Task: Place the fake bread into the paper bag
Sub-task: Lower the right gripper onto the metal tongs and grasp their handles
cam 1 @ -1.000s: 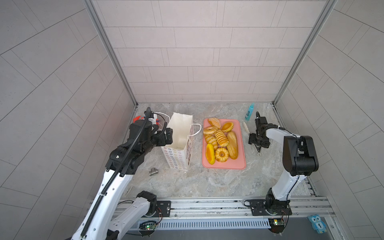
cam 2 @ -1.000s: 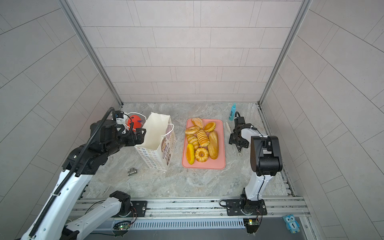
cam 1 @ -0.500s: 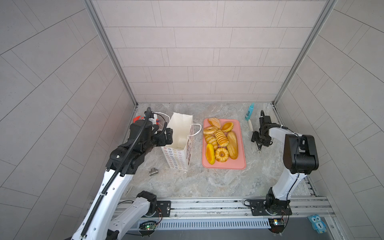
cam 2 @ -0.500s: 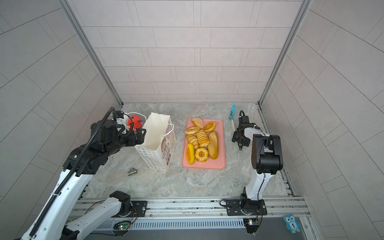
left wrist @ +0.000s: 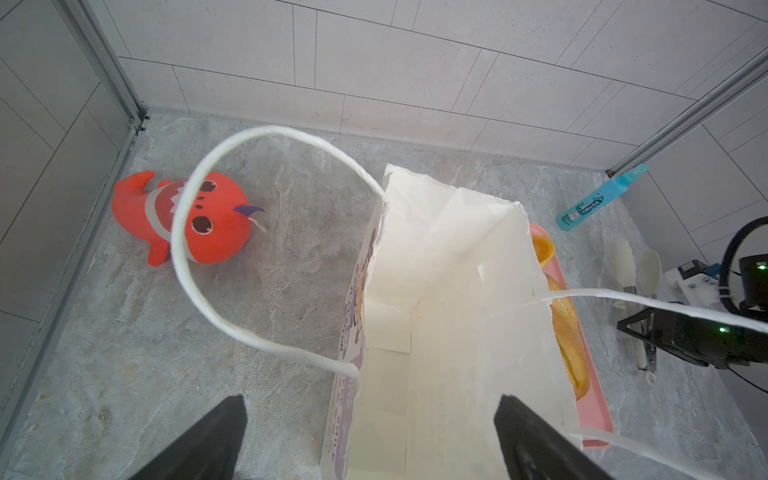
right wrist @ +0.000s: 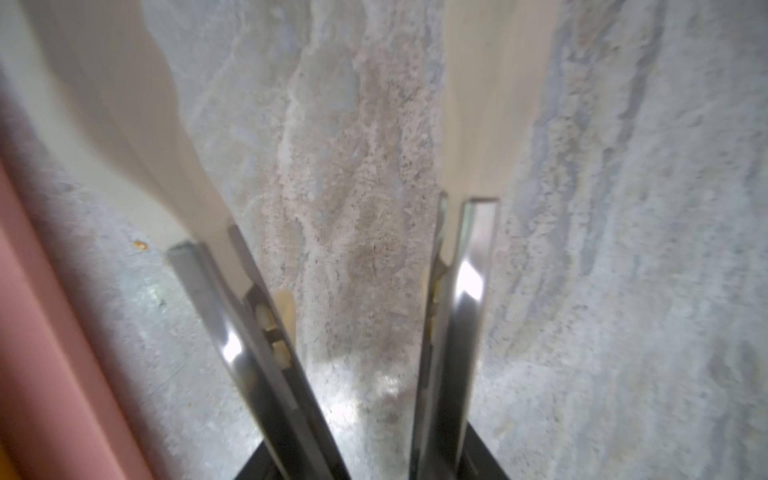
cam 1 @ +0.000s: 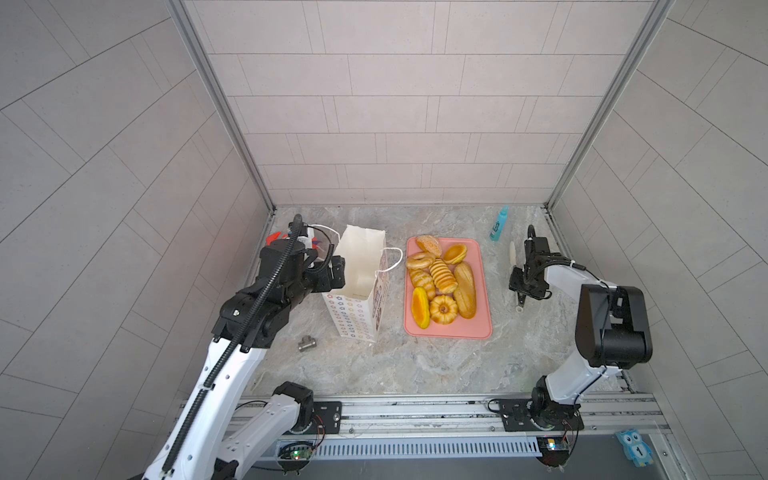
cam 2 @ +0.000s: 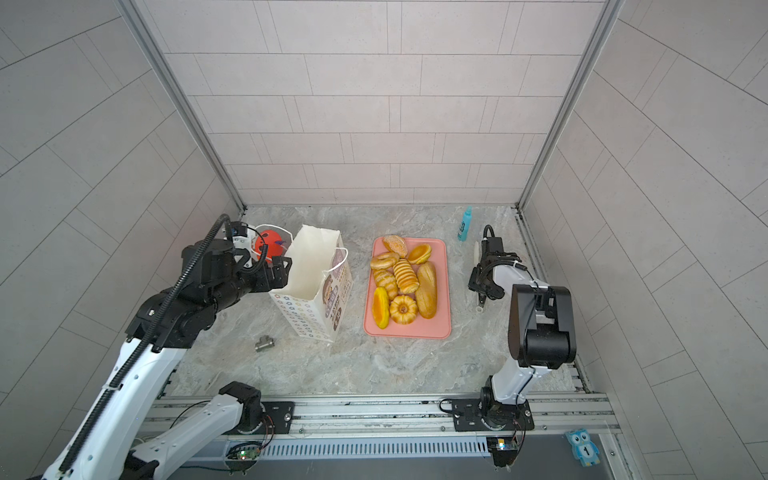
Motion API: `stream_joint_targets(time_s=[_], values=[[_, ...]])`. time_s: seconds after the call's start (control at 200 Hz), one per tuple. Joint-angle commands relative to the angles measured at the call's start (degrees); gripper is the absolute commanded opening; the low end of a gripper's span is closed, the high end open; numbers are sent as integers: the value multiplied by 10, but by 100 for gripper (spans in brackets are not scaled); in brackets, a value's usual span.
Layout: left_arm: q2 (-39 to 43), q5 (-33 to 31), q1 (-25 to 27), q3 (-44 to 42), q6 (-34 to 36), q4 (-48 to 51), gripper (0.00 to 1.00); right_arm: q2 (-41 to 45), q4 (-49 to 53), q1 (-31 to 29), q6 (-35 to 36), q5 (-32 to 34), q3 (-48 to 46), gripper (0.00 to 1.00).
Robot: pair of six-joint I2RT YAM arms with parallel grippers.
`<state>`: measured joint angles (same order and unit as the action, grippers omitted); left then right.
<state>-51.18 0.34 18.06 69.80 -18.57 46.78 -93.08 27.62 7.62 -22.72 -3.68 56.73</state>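
Observation:
Several pieces of glossy golden fake bread [cam 1: 442, 286] [cam 2: 405, 282] lie on a pink tray [cam 1: 449, 332]. Left of it the white paper bag [cam 1: 361, 270] [cam 2: 311, 266] [left wrist: 436, 311] stands upright, its mouth open. My left gripper [cam 1: 337, 276] [cam 2: 282, 270] [left wrist: 368, 440] is open at the bag's left rim, one finger outside and one over the inside. On the table right of the tray, my right gripper [cam 1: 524, 291] [cam 2: 482, 289] [right wrist: 374, 461] sits low over metal tongs [cam 1: 512, 251] [right wrist: 469, 282] with cream tips. Its fingers [right wrist: 482, 461] press the outer sides of both tong arms.
A red plush fish [cam 2: 270, 245] [left wrist: 208, 220] lies behind my left gripper near the back left corner. A blue bottle [cam 1: 498, 224] stands at the back right. A small metal fitting [cam 1: 306, 343] rests in front of the bag. Tiled walls enclose three sides.
The right gripper's jaws have narrowed around the tongs and the hand has shifted slightly to the right with them. The left arm, the bag and the bread have not moved.

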Motion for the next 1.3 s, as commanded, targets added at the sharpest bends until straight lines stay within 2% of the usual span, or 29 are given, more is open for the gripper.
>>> stream_joint_targets(time_s=[0.0, 0.165, 0.29, 0.335, 0.435, 0.57, 0.906, 1.196, 1.296], values=[[-2, -9, -3, 8, 0, 0, 100, 59, 19, -1, -3, 2, 1, 48], [-2, -10, -3, 12, 0, 2, 100, 116, 44, -2, 3, -25, -2, 48], [-2, -9, -3, 12, -2, 3, 100, 131, 62, -3, 0, 4, -3, 45], [-2, -9, -4, 12, -2, 3, 100, 125, 75, -3, -17, 18, -2, 45], [-2, -10, -3, 10, -5, 1, 100, 104, 79, -3, -58, 26, -7, 53], [3, -8, -4, 10, -8, 4, 100, 65, 43, -3, -92, 28, -21, 51], [18, -21, -4, 0, -8, 9, 100, -28, 3, -16, -111, 30, -15, 47], [15, -24, -3, -4, -3, 7, 100, -47, -3, -24, -100, 47, -17, 53], [14, -22, -4, -7, -3, 4, 100, -50, -1, -24, -83, 49, -17, 63]])
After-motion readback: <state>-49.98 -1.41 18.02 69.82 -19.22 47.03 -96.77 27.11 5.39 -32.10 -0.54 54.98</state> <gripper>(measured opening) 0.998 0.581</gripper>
